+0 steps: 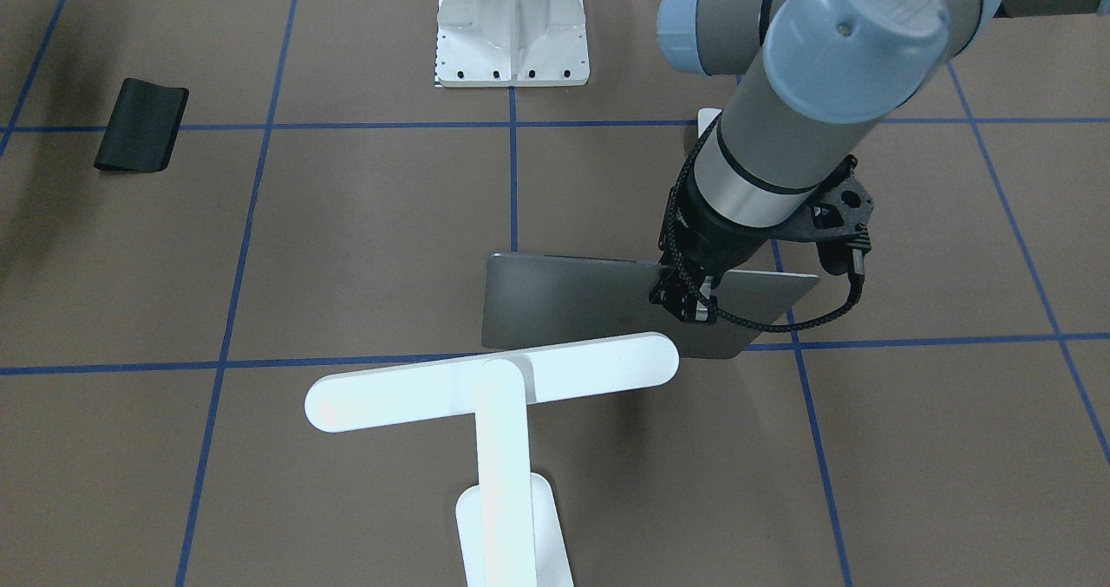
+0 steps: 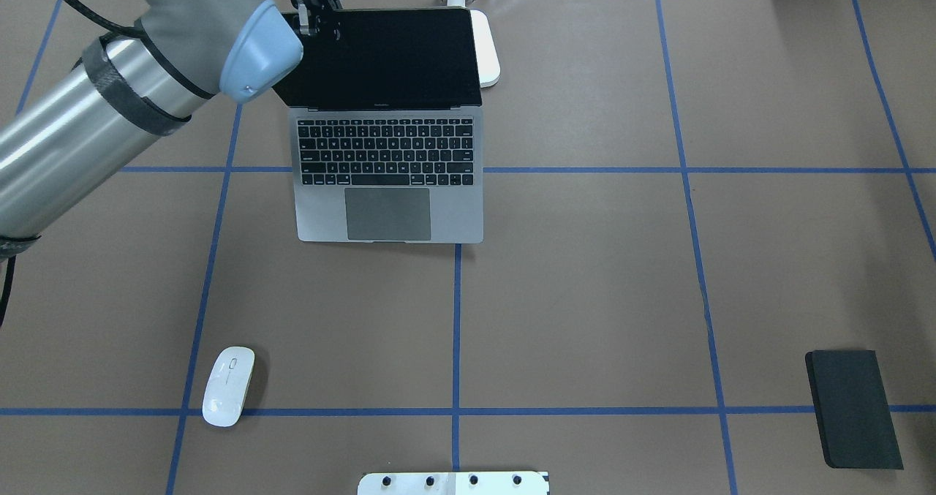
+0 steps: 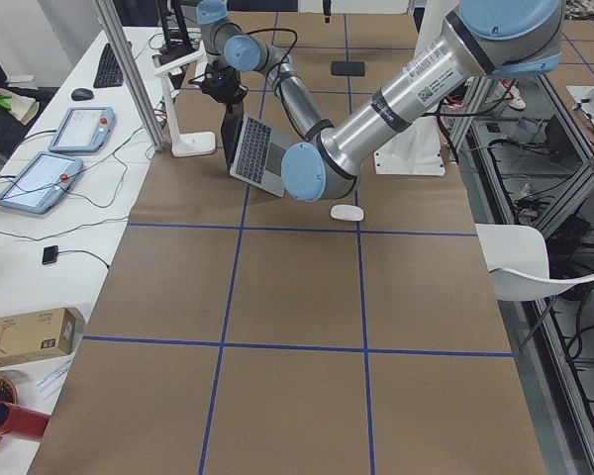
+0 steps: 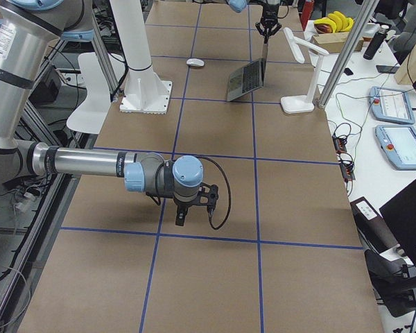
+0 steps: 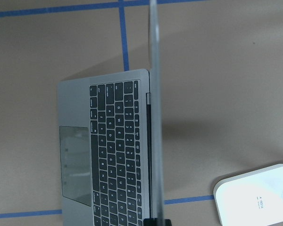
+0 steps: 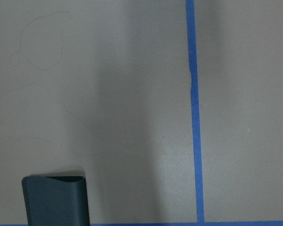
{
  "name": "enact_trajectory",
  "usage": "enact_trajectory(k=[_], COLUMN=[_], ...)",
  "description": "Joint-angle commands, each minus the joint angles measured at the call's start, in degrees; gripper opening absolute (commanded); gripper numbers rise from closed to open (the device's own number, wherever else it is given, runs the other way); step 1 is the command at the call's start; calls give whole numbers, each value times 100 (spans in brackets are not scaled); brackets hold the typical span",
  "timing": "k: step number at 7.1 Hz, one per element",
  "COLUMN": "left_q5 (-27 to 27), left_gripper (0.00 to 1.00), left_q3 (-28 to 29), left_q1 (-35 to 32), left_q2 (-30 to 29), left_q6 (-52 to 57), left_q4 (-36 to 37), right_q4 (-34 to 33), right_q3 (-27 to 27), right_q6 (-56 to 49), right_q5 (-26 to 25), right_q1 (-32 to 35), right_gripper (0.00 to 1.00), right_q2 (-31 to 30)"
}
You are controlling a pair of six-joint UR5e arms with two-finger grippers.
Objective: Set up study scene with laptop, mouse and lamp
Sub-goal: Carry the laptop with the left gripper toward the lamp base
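Note:
The grey laptop [image 2: 387,151] is held up open by its lid, its dark screen upright and facing the robot. My left gripper [image 2: 316,14] is shut on the top edge of the lid near its left corner, also seen from the front [image 1: 691,303]. In the left wrist view the lid [image 5: 154,117] runs edge-on down to the fingers. The white lamp [image 1: 492,381] stands just behind the laptop, its base [image 5: 257,197] beside the hinge. The white mouse [image 2: 228,385] lies alone, near left. My right gripper [image 4: 182,214] hovers low over the table far from all three; I cannot tell its state.
A black pouch lies at the near right, its mouth open. The white bolted pedestal [image 1: 512,28] stands at the robot's edge of the table. Blue tape lines cross the brown surface. Operator desks with tablets [image 3: 40,178] flank the far side.

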Motion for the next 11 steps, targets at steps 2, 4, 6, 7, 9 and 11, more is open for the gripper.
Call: enact_trajectory(k=[2, 4, 6, 7, 9, 11], left_q5=[355, 514, 514, 610, 848, 1075], left_gripper=[0, 0, 0, 0, 0, 0], left_q3=[179, 161, 100, 100, 143, 301], left_q1=[317, 449, 458, 511, 730, 801], left_q2=[23, 50, 242, 322, 331, 279], left_q6=[-317, -354, -336, -354, -546, -854], left_q4=[-458, -669, -714, -749, -916, -1074], right_q4=[-1, -9, -1, -1, -9, -10], right_q3=[-6, -15, -15, -6, -15, -15], right_q6=[0, 0, 0, 0, 0, 0], right_q5=[9, 9, 18, 26, 26, 26], right_q1=[0, 0, 0, 0, 0, 0], right_gripper=[100, 100, 100, 100, 100, 100], right_q2=[2, 2, 2, 2, 2, 2])
